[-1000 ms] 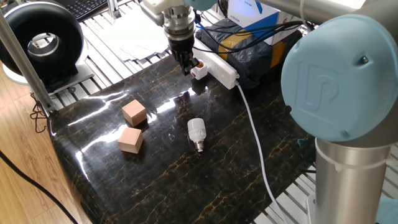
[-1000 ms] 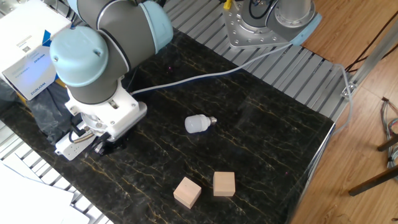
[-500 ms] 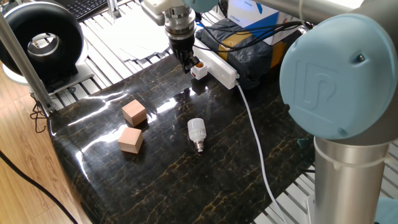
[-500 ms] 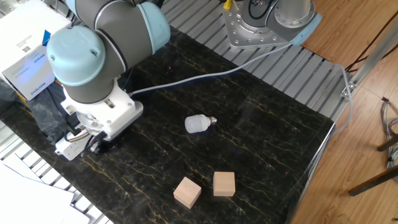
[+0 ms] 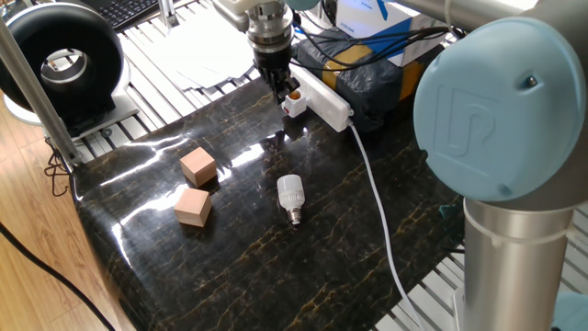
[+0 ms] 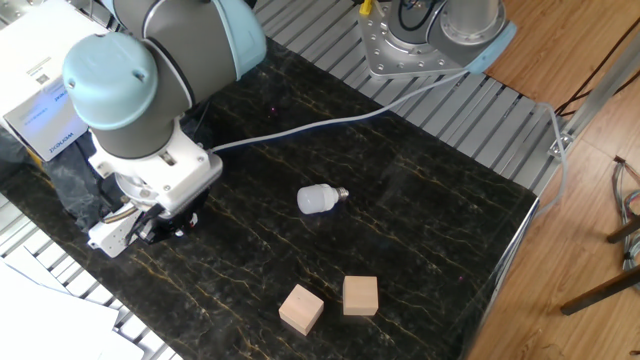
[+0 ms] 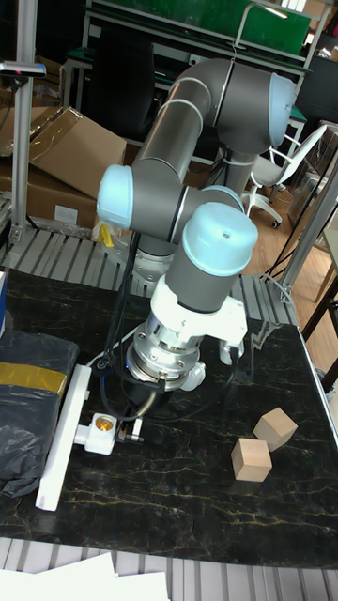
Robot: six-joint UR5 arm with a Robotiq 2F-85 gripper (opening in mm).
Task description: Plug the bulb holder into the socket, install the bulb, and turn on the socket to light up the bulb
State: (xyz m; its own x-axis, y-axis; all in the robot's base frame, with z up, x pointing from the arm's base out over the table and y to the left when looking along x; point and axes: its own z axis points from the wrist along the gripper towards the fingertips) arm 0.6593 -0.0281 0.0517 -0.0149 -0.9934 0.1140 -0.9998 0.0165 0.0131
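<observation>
The white socket (image 5: pixel 323 98) lies along the table's far edge, and its cable (image 5: pixel 378 198) runs toward the front. The small white bulb holder (image 5: pixel 294 102) sits against the socket's (image 7: pixel 62 439) side, its orange opening facing up (image 7: pixel 101 433). My gripper (image 5: pixel 279 89) points down right beside the holder and touches its outer side. The fingers are close together with nothing between them. The bulb (image 5: pixel 290 197) lies on its side mid-table, apart from the gripper (image 7: pixel 132 430). In the other fixed view the wrist hides the fingers, and the bulb (image 6: pixel 317 198) lies free.
Two tan wooden cubes (image 5: pixel 197 165) (image 5: pixel 193 206) sit left of the bulb. A dark wrapped box with yellow tape (image 7: pixel 33 404) lies behind the socket. A white and blue carton (image 6: pixel 45 90) stands off the table's edge. The arm's elbow (image 5: pixel 514 230) fills the right.
My gripper has shifted slightly toward the socket, staying against the bulb holder. The bulb and the cubes have not moved.
</observation>
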